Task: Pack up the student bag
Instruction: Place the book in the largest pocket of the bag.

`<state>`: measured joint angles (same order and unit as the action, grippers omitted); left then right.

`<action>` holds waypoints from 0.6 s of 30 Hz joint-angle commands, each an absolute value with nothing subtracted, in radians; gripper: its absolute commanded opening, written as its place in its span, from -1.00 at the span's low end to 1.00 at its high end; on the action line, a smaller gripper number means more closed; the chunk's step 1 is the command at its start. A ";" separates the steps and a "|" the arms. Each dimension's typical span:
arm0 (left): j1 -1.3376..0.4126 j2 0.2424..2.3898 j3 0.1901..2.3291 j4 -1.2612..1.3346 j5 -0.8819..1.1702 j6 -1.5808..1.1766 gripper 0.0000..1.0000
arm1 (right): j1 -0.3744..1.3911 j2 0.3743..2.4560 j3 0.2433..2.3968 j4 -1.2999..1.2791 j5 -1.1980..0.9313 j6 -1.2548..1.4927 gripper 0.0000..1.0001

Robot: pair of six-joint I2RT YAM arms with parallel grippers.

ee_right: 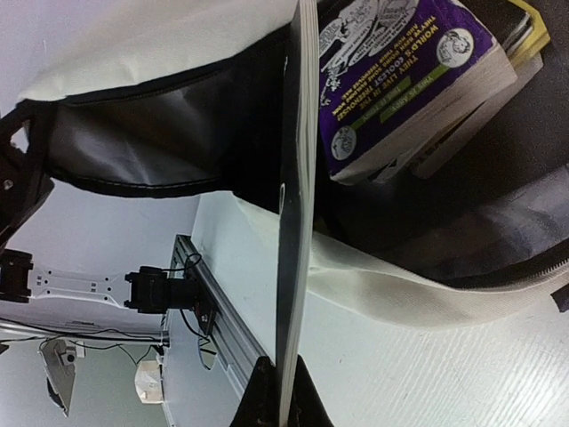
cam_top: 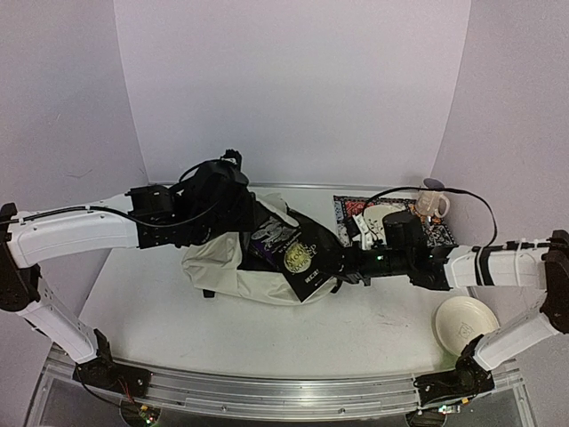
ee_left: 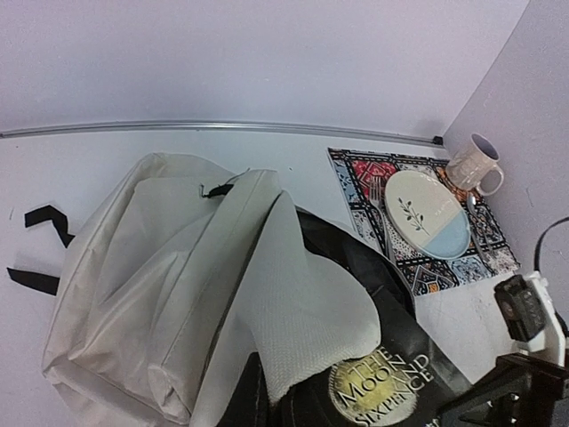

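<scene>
The right jaws are shut tight on the edge of a thin black book [ee_right: 292, 222], so it can slide into the student bag [cam_top: 227, 267], whose open mouth is right in front of them. Deeper inside lies a purple book [ee_right: 400, 80]. The left jaws are closed too, at the bag's far side, maybe holding it open. A cream flap [ee_left: 311, 329] droops over the black book and could block it. Off to one side of the right jaws sit a mat [cam_top: 440, 233], a plate [ee_left: 427, 213] and a mug [ee_left: 476, 165]

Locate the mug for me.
In the top view the mug stands toward the right, at the far right corner of the patterned placemat, beside the plate.
</scene>
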<state>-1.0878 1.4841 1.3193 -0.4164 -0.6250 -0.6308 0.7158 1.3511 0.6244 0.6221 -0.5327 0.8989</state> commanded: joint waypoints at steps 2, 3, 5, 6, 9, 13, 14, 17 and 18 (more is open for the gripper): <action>-1.088 1.465 1.314 -0.293 -0.518 -0.645 -1.00 | 0.716 1.451 0.745 0.694 -0.539 0.891 -1.00; -1.088 1.467 1.309 -0.271 -0.484 -0.641 -1.00 | 0.715 1.465 0.763 0.694 -0.537 0.890 -1.00; -1.088 1.471 1.299 -0.241 -0.436 -0.636 -1.00 | 0.712 1.502 0.806 0.694 -0.547 0.884 -1.00; -1.088 1.473 1.295 -0.232 -0.417 -0.634 -1.00 | 0.711 1.517 0.831 0.694 -0.554 0.881 -1.00; -1.088 1.473 1.279 -0.215 -0.370 -0.622 -1.00 | 0.705 1.571 0.903 0.694 -0.567 0.881 -1.00; -1.089 1.472 1.260 -0.198 -0.308 -0.604 -1.00 | 0.686 1.692 0.990 0.693 -0.601 0.900 -1.00; -1.089 1.471 1.254 -0.194 -0.295 -0.602 -1.00 | 0.684 1.721 1.012 0.693 -0.604 0.902 -1.00; -1.091 1.463 1.235 -0.177 -0.266 -0.587 -1.00 | 0.681 1.800 1.082 0.686 -0.615 0.899 -1.00; -1.092 1.462 1.230 -0.175 -0.257 -0.584 -1.00 | 0.680 1.829 1.110 0.680 -0.617 0.897 -1.00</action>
<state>-1.0866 1.4868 1.2395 -0.2728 -0.3326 -0.6155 0.6883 1.7482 1.0124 0.6590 -0.5775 0.9019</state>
